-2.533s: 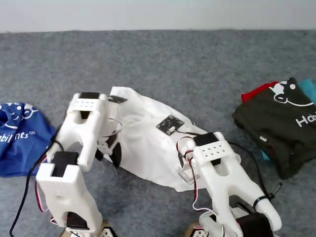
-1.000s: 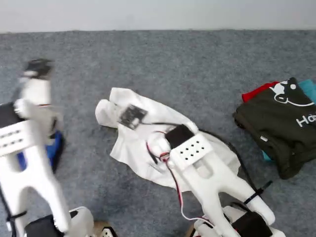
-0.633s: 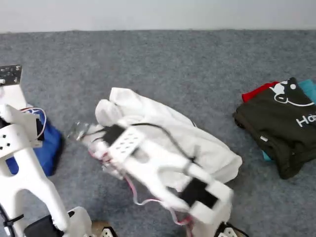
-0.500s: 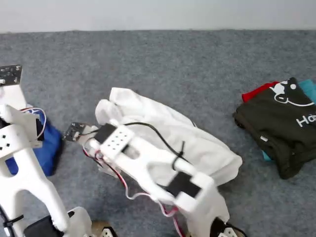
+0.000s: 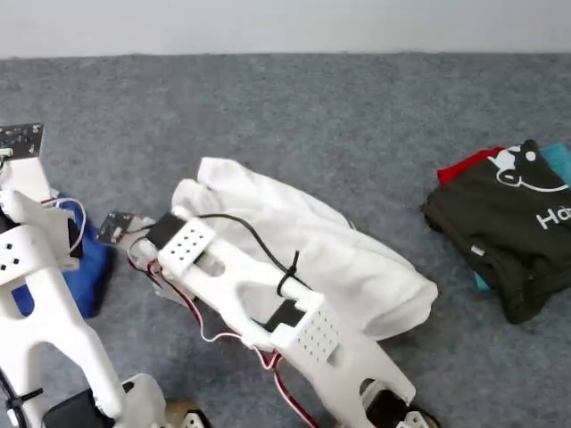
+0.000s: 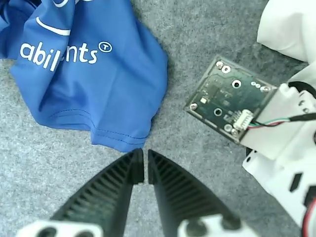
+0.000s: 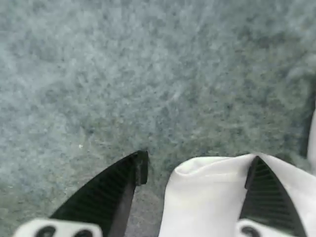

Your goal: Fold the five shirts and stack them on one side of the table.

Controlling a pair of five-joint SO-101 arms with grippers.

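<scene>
The left fingers (image 6: 140,168) are clenched, with only a hairline slit between them, and they grip nothing. They hang over the bare grey surface (image 6: 44,163). Just past their tips lies the hem of the crumpled blue shirt (image 6: 94,74), close to them but apart. Farther out and off to one side of the tips, a bare circuit board (image 6: 226,101) hangs over the surface, its wires running into white arm housing. Beyond the board a corner of the white shirt (image 6: 291,24) shows.

The right fingers (image 7: 139,170) are released and spread wide. A rounded fold of the white shirt (image 7: 212,197) sits in the gap between them, nearer one finger than the other. Whether the cloth touches either finger cannot be told. Ahead of their tips there is only grey surface.

In the high view the right arm (image 5: 259,294) stretches across the white shirt (image 5: 357,259) toward the left arm's side. Its wrist is at the shirt's edge nearest the blue shirt (image 5: 94,263). The left arm (image 5: 45,294) stands over the blue shirt and hides most of it. The white shirt lies loosely bunched and unfolded in the middle of the surface.

Well apart from both pairs of fingers, at the far right, sits a stack. A folded dark shirt (image 5: 500,232) is on top, with a red shirt (image 5: 464,165) and a teal shirt (image 5: 558,160) peeking out beneath.
</scene>
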